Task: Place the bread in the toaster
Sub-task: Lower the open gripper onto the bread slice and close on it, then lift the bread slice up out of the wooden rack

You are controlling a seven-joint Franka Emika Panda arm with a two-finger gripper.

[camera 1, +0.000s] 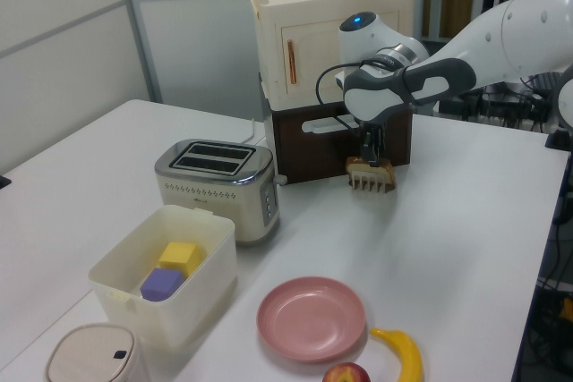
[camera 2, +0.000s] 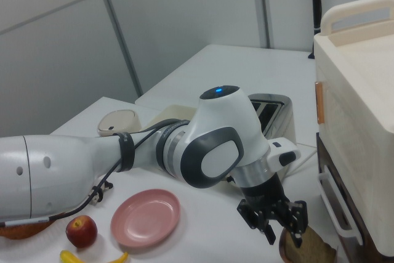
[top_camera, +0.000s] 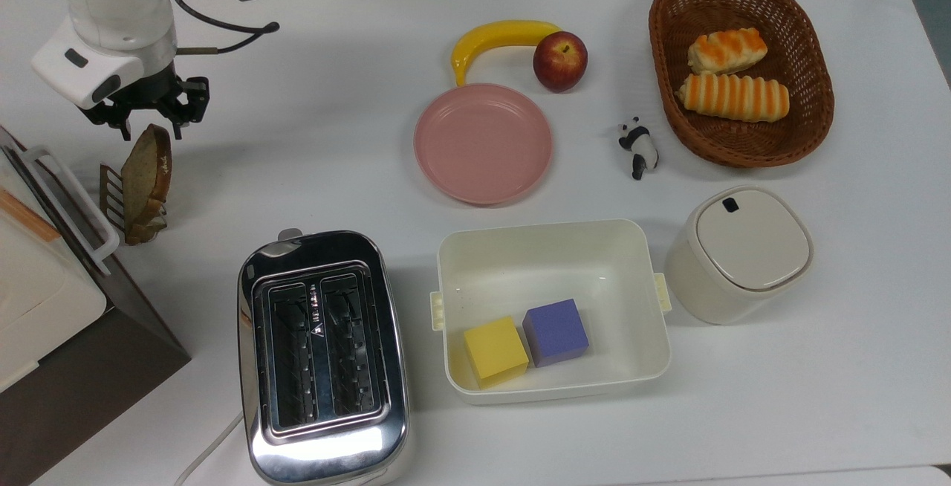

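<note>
From where I stand, the toaster [top_camera: 323,356] sits on the far side of the table, at the bottom of the top view, both black slots empty and its white cord trailing off toward the top view's lower left. Beside it on the top view's right is the cream bin [top_camera: 553,248] with a yellow cube [top_camera: 495,351] and a purple cube [top_camera: 556,331] inside. Nothing has gone into the toaster yet, so I'd say the task is barely begun: the slice has to be gripped, lifted clear, carried over and lowered into a slot. Nearer to me, the bread [top_camera: 147,174] stands on edge in a small brown rack [top_camera: 111,196], hard against the brown-and-cream cabinet [top_camera: 44,285] at the top view's left edge, well apart from the toaster. The gripper [top_camera: 148,123] hangs just over the slice's rounded top, fingers spread to either side of the crust and pointing down, not holding anything. In the right view the fingertips [camera 2: 271,236] sit just above the crust, close but seemingly not yet gripping it. Nearer to me than the toaster lie the pink plate [top_camera: 483,143], banana [top_camera: 498,39] and apple [top_camera: 560,61].
</note>
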